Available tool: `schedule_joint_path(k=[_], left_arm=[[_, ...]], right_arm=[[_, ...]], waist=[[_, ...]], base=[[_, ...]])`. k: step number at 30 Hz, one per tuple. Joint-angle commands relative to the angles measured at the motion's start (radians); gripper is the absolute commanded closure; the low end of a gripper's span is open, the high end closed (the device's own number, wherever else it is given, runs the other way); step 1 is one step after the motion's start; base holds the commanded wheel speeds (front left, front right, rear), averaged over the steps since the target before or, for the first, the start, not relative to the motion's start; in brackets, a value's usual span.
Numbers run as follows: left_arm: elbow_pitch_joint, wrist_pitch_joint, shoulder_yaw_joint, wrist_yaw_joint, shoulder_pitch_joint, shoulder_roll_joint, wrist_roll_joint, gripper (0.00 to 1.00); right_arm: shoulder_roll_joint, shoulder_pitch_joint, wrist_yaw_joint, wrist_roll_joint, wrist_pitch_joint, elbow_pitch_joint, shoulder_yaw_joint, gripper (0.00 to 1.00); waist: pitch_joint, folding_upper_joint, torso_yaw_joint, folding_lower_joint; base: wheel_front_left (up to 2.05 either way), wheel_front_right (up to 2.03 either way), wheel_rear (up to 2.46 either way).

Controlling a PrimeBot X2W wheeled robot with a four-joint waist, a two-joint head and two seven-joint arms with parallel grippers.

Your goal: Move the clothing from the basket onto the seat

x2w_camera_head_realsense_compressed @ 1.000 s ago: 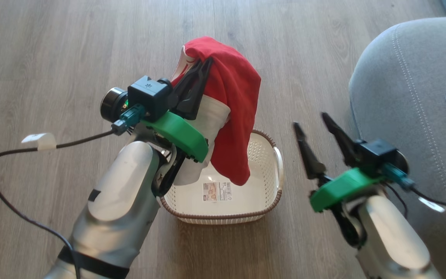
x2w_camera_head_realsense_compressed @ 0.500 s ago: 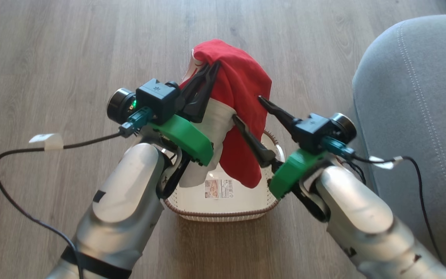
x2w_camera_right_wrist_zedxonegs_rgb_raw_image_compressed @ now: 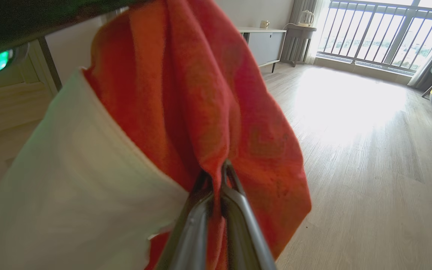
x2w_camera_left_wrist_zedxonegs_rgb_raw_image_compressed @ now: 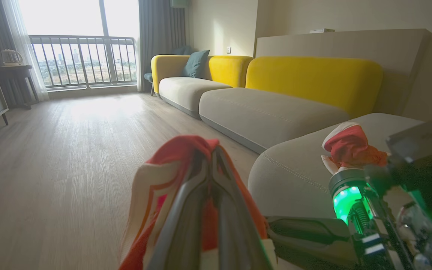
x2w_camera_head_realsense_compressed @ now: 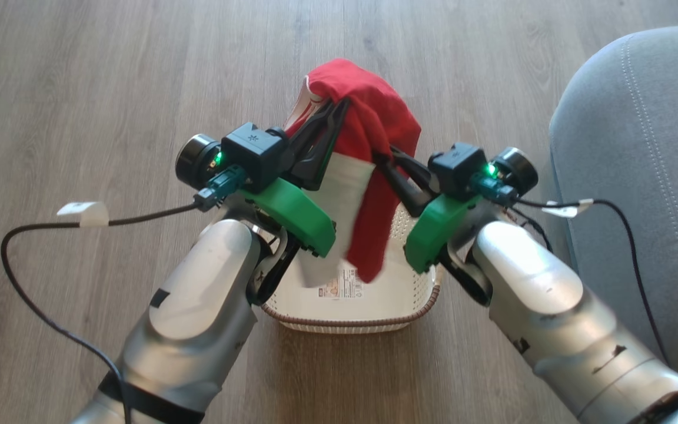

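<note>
- Because it is soft, light cloth, the red and white garment [x2w_camera_head_realsense_compressed: 383, 123] will likely sag and swing from any pinch point. A bunched fold near its top edge looks the surest place to take hold, and two spread holds should stop it trailing.
- It is mostly red, with a broad white panel and striped trim on its far-left edge, and it falls in loose folds.
- It hangs in the air above the cream perforated basket [x2w_camera_head_realsense_compressed: 427, 297], its lower end over the basket's hollow.
- The left gripper [x2w_camera_head_realsense_compressed: 339, 109] is clamped on the top fold. The right gripper [x2w_camera_head_realsense_compressed: 381, 158] is pinched on red cloth lower down, to the right.
- The grey seat [x2w_camera_head_realsense_compressed: 639, 153] lies to the right, with a second garment [x2w_camera_left_wrist_zedxonegs_rgb_raw_image_compressed: 351, 147] on it.
</note>
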Motion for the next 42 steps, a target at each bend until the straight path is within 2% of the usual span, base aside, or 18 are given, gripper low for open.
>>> schedule_joint_path(k=[1, 10, 11, 12, 13, 20, 27, 42], left_arm=[[-0.045, -0.013, 0.024, 0.009, -0.063, 0.014, -0.007, 1.00], [-0.047, -0.013, 0.022, 0.010, -0.047, 0.014, -0.010, 1.00], [-0.048, -0.013, 0.024, 0.008, -0.043, 0.014, -0.014, 0.85], [-0.050, -0.013, 0.027, 0.007, -0.041, 0.014, -0.014, 0.53], [-0.047, -0.013, 0.028, 0.003, -0.037, 0.014, -0.017, 0.00], [-0.015, -0.013, 0.025, -0.025, -0.024, 0.021, -0.018, 0.00], [0.012, -0.013, 0.005, -0.052, -0.010, 0.036, -0.005, 0.00], [0.058, -0.013, -0.015, -0.072, 0.065, 0.049, -0.021, 0.00]], right_arm=[[0.026, -0.042, 0.000, 0.007, -0.006, -0.020, -0.005, 1.00], [0.027, -0.024, 0.000, 0.015, -0.006, -0.055, -0.053, 1.00], [0.027, -0.021, 0.000, 0.012, -0.006, -0.063, -0.067, 1.00], [0.027, -0.018, 0.000, 0.007, -0.006, -0.073, -0.083, 1.00], [0.027, -0.014, 0.000, 0.003, -0.006, -0.084, -0.099, 1.00], [0.021, 0.020, 0.000, -0.028, -0.006, -0.166, -0.222, 1.00], [0.005, 0.053, 0.000, -0.043, -0.006, -0.254, -0.320, 1.00], [-0.014, 0.139, 0.000, -0.038, -0.006, -0.411, -0.397, 1.00]], waist=[[0.004, 0.0000, 0.002, 0.0000], [0.000, 0.0000, -0.004, 0.0000], [0.003, 0.0000, -0.008, 0.0000], [0.005, 0.0000, -0.011, 0.0000], [0.006, 0.0000, -0.016, 0.0000], [0.016, 0.0000, -0.059, 0.0000], [0.019, 0.0000, -0.139, 0.0000], [0.012, 0.0000, -0.419, 0.0000]], base=[[0.00, 0.00, 0.00], [0.00, 0.00, 0.00], [0.00, 0.00, 0.00], [0.00, 0.00, 0.00], [0.00, 0.00, 0.00], [0.00, 0.00, 0.00], [0.00, 0.00, 0.00], [0.00, 0.00, 0.00]])
